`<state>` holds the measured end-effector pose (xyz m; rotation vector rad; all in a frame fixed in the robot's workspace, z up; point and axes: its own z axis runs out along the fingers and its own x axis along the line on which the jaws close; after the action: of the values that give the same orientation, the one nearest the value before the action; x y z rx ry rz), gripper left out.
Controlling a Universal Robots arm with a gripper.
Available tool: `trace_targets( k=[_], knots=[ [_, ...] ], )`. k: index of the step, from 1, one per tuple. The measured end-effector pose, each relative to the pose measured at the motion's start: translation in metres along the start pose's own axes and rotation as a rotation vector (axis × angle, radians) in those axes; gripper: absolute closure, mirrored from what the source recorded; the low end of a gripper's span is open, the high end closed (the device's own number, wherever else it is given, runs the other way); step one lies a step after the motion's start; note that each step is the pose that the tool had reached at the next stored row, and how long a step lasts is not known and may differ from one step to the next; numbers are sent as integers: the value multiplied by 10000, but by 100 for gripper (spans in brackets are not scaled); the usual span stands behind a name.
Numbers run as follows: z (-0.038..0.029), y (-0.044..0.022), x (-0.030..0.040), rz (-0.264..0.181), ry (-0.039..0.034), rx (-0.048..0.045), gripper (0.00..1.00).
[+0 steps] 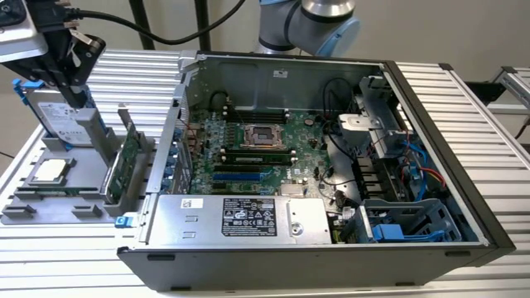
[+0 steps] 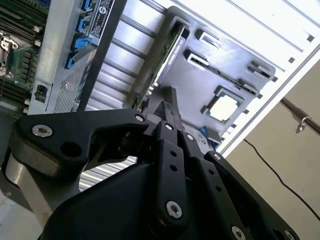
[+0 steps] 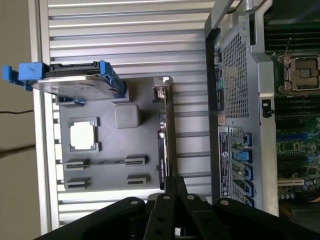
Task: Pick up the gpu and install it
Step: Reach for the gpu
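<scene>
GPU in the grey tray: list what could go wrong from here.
1. In the first wrist view the gpu shows edge-on, a thin target ahead of the gripper; a slight offset could make it hit the board or the grey tray.
2. The gpu stands close to the case wall; a tilted lift might scrape it.
</scene>
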<state>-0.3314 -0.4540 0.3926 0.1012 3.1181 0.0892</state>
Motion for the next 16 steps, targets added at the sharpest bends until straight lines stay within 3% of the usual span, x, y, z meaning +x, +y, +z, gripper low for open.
trace_targets(
  k=[15, 16],
  knots=[
    [0, -2, 9, -1, 0, 0, 100],
    [0, -2, 10, -1, 0, 0, 0]
  ],
)
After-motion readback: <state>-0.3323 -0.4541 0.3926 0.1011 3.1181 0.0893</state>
